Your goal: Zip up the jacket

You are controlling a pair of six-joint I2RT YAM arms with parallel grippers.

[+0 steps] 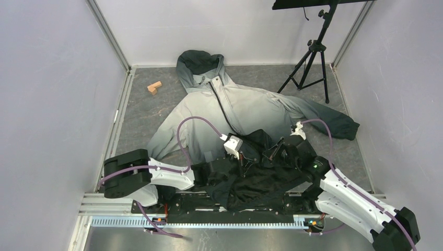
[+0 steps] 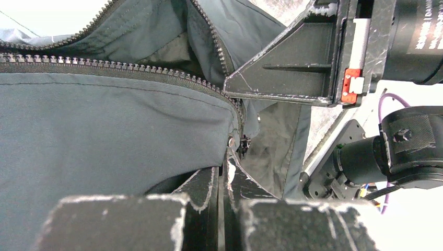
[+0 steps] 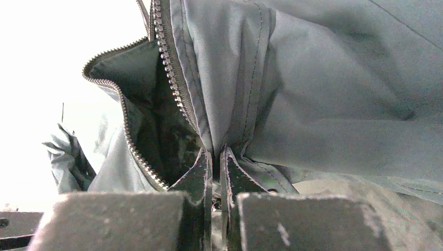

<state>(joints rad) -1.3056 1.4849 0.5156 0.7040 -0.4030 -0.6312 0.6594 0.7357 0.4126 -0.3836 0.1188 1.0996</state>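
The left gripper (image 1: 241, 156) is buried in the bunched charcoal hem of the large hooded jacket (image 1: 245, 107), pale grey fading to dark. The jacket lies spread on the grey tabletop (image 1: 141, 112) with its hood at the far side. The left arm reaches low from its base across to the right. The right arm stretches up and leftward, and the right gripper (image 1: 279, 151) is in the same hem just beside the left. A small wooden block (image 1: 154, 87) and a black tripod (image 1: 312, 63) stand well apart.

From the left wrist, its black fingers (image 2: 201, 180) are pinched tight on the hem edge beside the dark toothed zipper (image 2: 104, 65).

From the right wrist, that gripper's fingers (image 3: 197, 170) are clamped narrowly on a grey fabric fold, with the two zipper rows apart.
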